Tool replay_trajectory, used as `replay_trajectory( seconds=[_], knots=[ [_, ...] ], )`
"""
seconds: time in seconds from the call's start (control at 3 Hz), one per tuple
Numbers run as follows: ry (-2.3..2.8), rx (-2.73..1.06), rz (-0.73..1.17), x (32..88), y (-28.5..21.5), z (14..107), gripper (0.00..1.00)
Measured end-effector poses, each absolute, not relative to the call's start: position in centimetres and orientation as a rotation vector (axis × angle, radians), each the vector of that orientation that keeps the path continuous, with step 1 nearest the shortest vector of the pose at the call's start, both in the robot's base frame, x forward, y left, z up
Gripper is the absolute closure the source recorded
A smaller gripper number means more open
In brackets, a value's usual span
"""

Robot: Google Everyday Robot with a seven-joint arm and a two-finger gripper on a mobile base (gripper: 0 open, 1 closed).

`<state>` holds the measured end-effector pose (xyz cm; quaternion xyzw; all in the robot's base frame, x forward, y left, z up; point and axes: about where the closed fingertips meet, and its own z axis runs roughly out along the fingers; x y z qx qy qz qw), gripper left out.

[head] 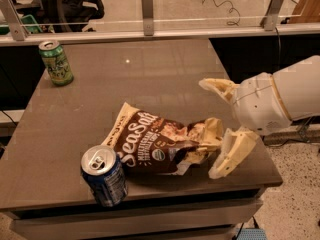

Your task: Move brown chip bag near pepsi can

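green can [56,62] stands far back on the left of the grey bench [150,69]. the blue pepsi can [104,175] stands at the front edge. the brown chip bag [160,144] lies flat right beside it, on its right. the white claw [210,129] is spread wide and holds nothing; the bag's crumpled end lies between its 2 fingers.

The crinkled brown chip bag [155,145] lies flat just beside the upright blue pepsi can [105,178]. The gripper [210,129] straddles the bag's right end, fingers spread.
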<state>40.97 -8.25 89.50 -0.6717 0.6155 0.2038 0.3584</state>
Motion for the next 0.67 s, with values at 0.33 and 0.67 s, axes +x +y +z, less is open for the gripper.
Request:
replay_trajectory(
  seconds=[0.33, 0.67],
  knots=[
    [1.654, -1.689, 0.372, 45.36, -13.87, 88.87, 0.0],
    [1.653, -1.69, 0.373, 45.33, -13.8, 88.87, 0.0]
  ],
)
